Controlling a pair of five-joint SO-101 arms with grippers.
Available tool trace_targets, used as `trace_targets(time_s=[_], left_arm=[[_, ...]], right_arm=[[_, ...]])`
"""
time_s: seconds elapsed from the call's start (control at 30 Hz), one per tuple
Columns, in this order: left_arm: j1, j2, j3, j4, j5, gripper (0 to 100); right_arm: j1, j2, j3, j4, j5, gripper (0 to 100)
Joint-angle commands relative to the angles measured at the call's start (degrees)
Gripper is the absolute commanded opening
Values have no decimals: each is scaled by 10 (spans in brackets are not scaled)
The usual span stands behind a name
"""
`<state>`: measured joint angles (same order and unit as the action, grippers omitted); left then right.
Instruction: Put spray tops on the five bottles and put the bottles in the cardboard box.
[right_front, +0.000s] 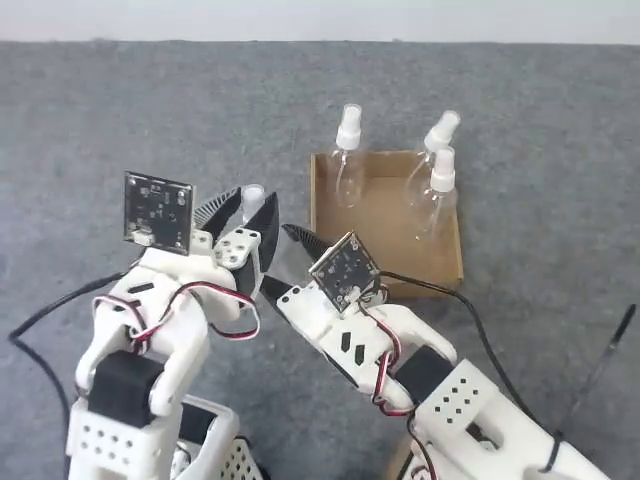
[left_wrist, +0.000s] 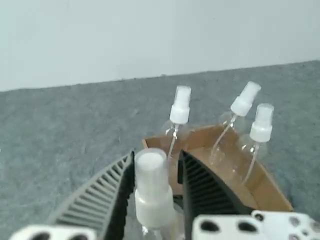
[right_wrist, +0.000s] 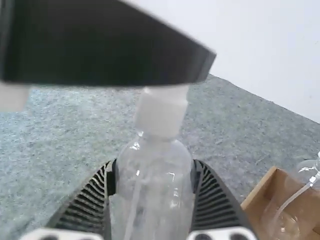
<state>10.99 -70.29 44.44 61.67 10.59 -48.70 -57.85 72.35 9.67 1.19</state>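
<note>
High view first: I see both arms meeting just beside the left wall of the cardboard box (right_front: 318, 205), outside it, over the grey felt table (right_front: 120, 100). My left gripper (right_front: 250, 205) is part open around a white spray top (right_front: 252, 192). In the left wrist view its ribbed fingers (left_wrist: 120, 200) stand apart on either side of the top. My right gripper (right_front: 280, 262) comes in lower and from the box side.

In the right wrist view its two fingers are clamped on the body of a clear bottle (right_wrist: 152, 170). The bottle stands upright, with the spray top sitting on its neck. I cannot tell whether the top is fully seated, or whether the bottle's base touches the felt — the arms hide it.

Inside the box stand three capped bottles. One is at the far left corner (right_front: 348, 165). Two are close together at the far right (right_front: 430, 160) (right_front: 438, 200), and the rearmost of that pair leans — its white top is tilted. The near half of the box floor is bare cardboard.
</note>
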Motion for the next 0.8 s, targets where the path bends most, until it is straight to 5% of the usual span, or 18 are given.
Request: trace_targets(time_s=[0.0,0.33,0.77], left_arm=[[-37,-3,-65,-6,-6,126],[-89,129,-113,-27,-30,126],[-94,50,-7,-16,-62,126]], right_arm=[[7,-24,-5,-13,-6,6],[7,-24,-5,-11,-6,6],[33,-24,-9,-10,-6,6]])
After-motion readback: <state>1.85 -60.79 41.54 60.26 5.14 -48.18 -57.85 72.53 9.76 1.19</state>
